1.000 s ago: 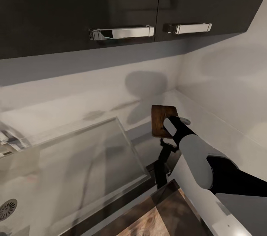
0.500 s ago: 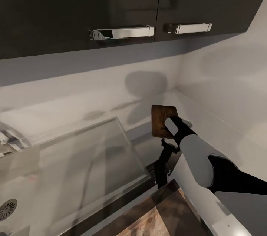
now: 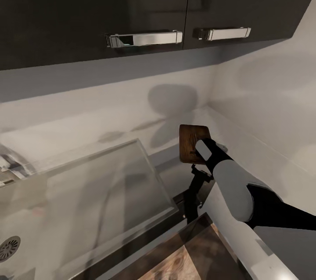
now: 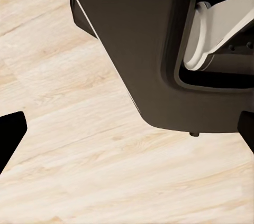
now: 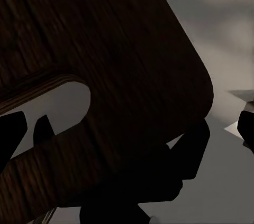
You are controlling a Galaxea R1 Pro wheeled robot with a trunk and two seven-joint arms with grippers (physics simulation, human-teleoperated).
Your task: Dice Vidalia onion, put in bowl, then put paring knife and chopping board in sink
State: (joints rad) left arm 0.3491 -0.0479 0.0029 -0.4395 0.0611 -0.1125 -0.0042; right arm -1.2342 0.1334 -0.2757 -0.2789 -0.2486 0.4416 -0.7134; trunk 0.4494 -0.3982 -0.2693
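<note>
since the right gripper (image 3: 202,153) has the chopping board (image 3: 192,141) pinched at its slotted end, lifted off the countertop (image 3: 267,157), i judge i'm on the last step and next swing it over the sink (image 3: 109,192).

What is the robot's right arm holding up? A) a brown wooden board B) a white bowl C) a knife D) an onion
A: the right gripper holds the dark brown chopping board lifted above the countertop, beside the sink; its handle slot shows in the right wrist view.
</note>
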